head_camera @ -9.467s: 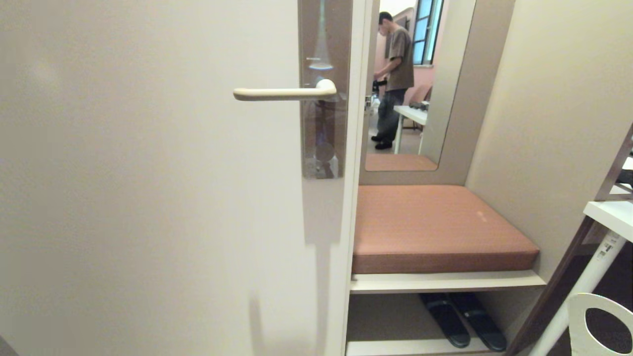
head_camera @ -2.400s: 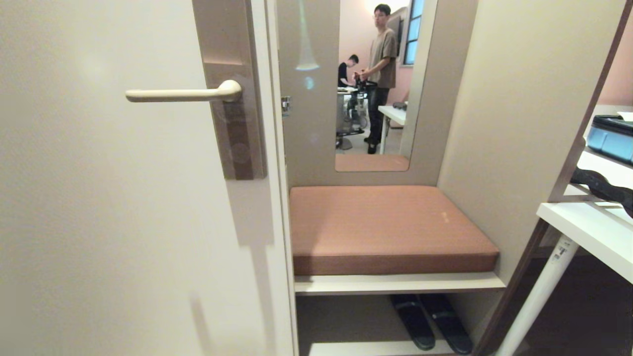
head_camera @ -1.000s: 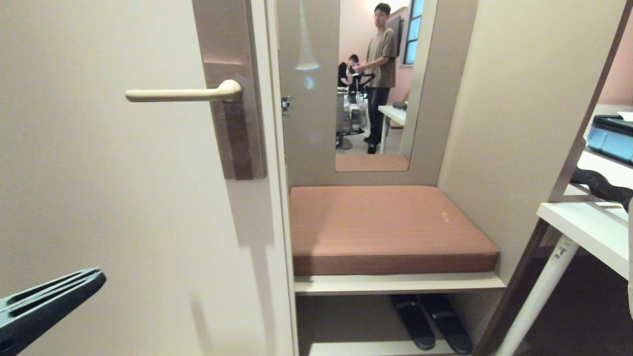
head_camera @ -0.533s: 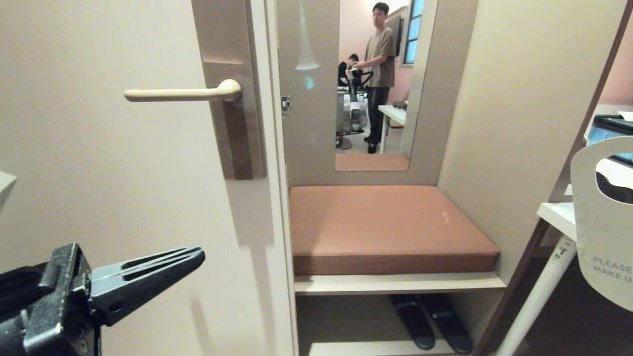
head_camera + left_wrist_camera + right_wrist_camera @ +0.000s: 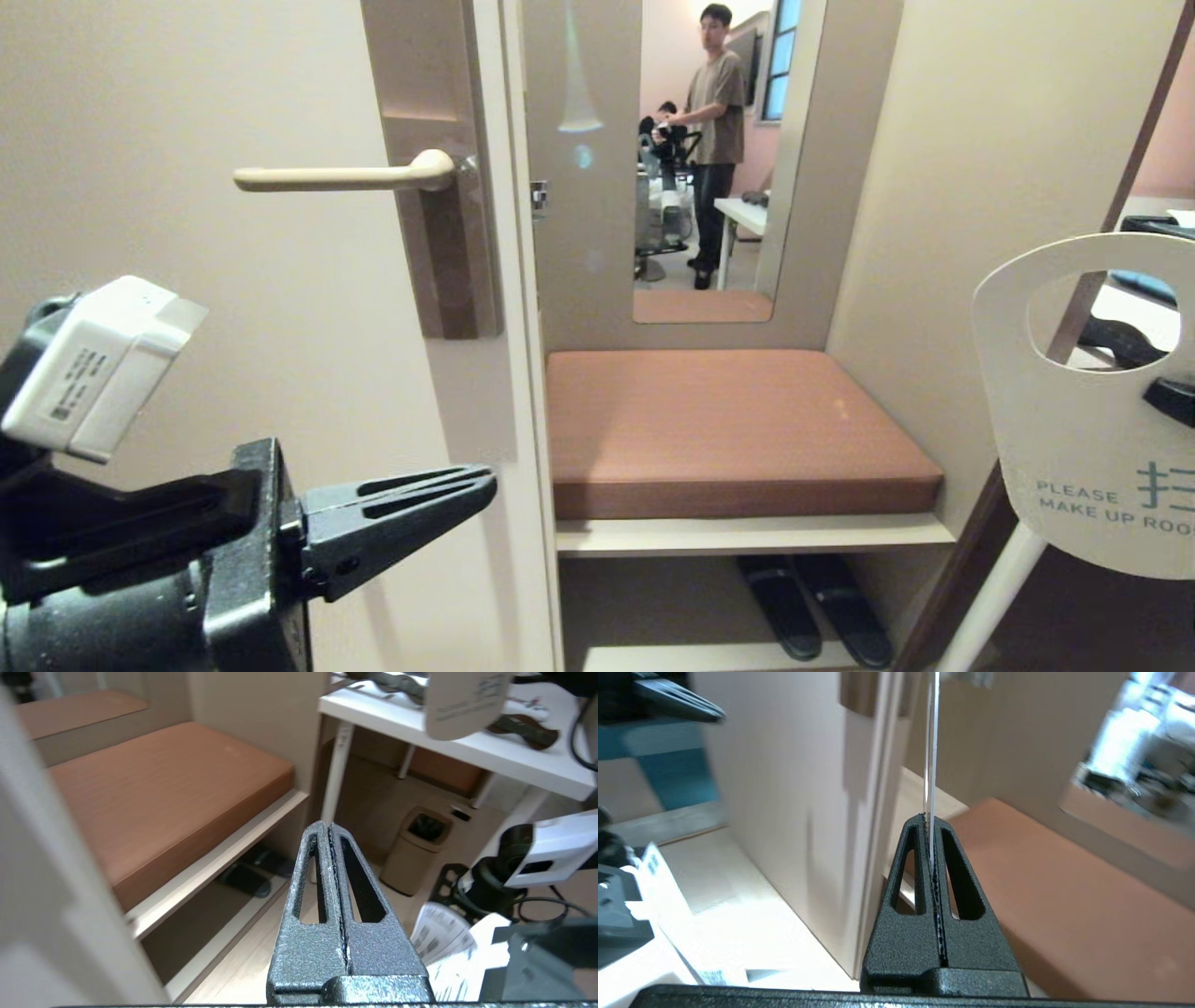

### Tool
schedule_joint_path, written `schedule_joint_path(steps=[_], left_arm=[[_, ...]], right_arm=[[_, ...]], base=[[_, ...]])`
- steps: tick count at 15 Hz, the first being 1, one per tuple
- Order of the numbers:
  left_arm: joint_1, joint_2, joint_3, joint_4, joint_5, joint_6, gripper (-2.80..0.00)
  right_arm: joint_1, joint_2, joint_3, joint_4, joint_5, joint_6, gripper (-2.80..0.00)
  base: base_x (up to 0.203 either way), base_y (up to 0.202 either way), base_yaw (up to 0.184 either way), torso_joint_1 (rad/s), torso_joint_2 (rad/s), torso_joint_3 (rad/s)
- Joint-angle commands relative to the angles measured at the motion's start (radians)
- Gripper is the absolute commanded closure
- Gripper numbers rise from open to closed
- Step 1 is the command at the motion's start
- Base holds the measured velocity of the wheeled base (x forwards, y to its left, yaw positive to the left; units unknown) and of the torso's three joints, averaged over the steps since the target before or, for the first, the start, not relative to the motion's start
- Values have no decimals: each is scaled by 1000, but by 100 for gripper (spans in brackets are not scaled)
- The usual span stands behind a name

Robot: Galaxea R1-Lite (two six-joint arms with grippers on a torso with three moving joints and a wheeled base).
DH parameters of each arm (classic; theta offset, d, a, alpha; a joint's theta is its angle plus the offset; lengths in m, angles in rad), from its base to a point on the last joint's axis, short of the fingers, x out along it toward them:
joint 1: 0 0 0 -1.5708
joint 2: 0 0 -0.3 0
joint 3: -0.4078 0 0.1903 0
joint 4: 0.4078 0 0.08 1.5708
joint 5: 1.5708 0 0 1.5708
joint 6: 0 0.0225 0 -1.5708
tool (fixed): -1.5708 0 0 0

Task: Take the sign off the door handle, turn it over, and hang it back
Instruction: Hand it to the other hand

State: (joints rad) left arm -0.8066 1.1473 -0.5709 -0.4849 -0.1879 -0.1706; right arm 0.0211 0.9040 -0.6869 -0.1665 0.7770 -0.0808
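Compared with half a second ago, I see my left gripper [image 5: 485,485] has come further up and in across the lower part of the door [image 5: 187,112], its fingers pressed flat together on nothing. The sign [image 5: 1083,411] has also risen further into the head view at the right, white face towards me reading "PLEASE MAKE UP ROOM", upright, well apart from the door handle [image 5: 341,175], which stands bare. My right gripper [image 5: 930,821] is clamped on the sign's right edge; the right wrist view shows the card edge-on between the closed fingers. In the head view only that gripper's fingertip is in sight and the sign's right side is cut off. The sign's other face is hidden.
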Motion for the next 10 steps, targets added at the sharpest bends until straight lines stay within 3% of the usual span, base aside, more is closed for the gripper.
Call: schedule_joint_path(steps=[1,7,10], left_arm=[[-37,88,-44,-25,-1,-1,0],[-137,229,-166,-82,-1,-25,0],[-143,286,-234,-120,2,-74,0]], right_arm=[[19,65,-29,-21,18,3,0],[253,182,-138,-78,22,7,0],[330,243,-146,-216,21,71,0]], base=[[0,0,0,0,0,0],[0,0,0,0,0,0],[0,0,0,0,0,0]])
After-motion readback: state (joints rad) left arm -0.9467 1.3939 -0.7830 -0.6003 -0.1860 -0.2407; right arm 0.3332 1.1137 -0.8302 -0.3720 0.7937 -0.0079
